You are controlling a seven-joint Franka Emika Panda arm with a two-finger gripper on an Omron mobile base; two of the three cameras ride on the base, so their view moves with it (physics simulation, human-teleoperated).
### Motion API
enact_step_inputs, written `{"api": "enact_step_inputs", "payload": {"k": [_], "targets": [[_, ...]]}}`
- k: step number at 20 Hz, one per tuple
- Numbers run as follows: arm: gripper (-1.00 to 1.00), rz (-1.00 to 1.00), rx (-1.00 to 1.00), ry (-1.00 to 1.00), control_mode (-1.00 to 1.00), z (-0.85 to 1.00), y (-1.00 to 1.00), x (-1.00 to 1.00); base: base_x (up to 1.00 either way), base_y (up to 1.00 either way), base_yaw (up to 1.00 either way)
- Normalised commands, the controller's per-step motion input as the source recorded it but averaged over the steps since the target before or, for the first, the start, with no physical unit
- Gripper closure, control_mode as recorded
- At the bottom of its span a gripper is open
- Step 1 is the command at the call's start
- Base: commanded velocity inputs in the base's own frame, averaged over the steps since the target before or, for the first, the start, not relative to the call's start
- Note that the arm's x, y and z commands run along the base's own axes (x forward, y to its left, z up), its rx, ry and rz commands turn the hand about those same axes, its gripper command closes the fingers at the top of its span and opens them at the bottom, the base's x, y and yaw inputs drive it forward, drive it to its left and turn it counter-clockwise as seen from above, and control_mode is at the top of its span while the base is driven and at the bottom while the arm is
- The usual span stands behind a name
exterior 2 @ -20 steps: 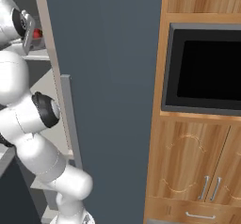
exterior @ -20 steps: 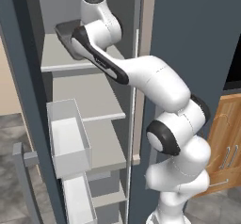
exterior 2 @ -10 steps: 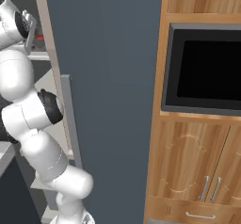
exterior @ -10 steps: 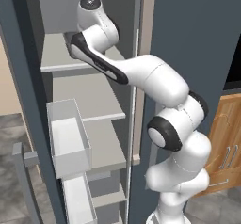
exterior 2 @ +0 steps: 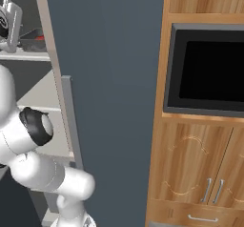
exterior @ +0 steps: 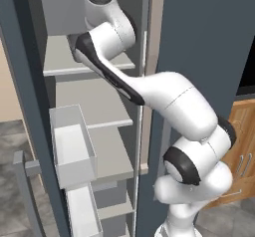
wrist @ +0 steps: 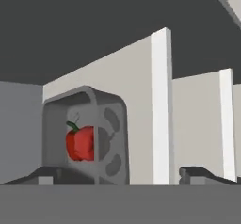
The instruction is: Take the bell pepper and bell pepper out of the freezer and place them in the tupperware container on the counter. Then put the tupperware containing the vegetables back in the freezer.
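**Tub on upper freezer shelf, jaws apart**

Gripper (wrist: 120, 173) fingers stand wide apart in my hand view, one tip low at the left and one low at the right, with nothing between them. Straight ahead of them I see the tupperware container (wrist: 110, 138), its dark translucent wall and rounded corners facing the camera. One bell pepper (wrist: 81, 143) shows red through the tub's open top, green stem at its top; I cannot tell whether a second sits behind it.

From the left base view, the arm reaches up from lower right into the open freezer (exterior: 30, 81), the hand at the upper shelf (exterior: 60, 61). Below it are more light grey shelves and pale bins on the inside of the open door.

From the right base view, the hand sits at the top left, and just beside it the dark tub with a bit of red rests on the shelf. Right of the freezer stands a wooden cabinet (exterior 2: 190, 169) holding a black built-in oven (exterior 2: 209, 68).
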Motion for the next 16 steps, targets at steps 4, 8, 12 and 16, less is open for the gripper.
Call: {"api": "enact_step_inputs", "payload": {"k": [4,8,12,16], "targets": [[-1.00,0.00,0.11,0.00,-1.00,0.01,-0.69,-1.00,0.00,0.00,0.00],[-1.00,0.00,0.07,0.00,-1.00,-0.09,-0.65,-1.00,0.00,0.00,0.00],[-1.00,-0.02,0.00,0.01,-1.00,-0.42,-0.62,-1.00,0.00,0.00,0.00],[-1.00,-0.02,0.00,0.03,-1.00,-0.56,-0.49,-1.00,0.00,0.00,0.00]]}}
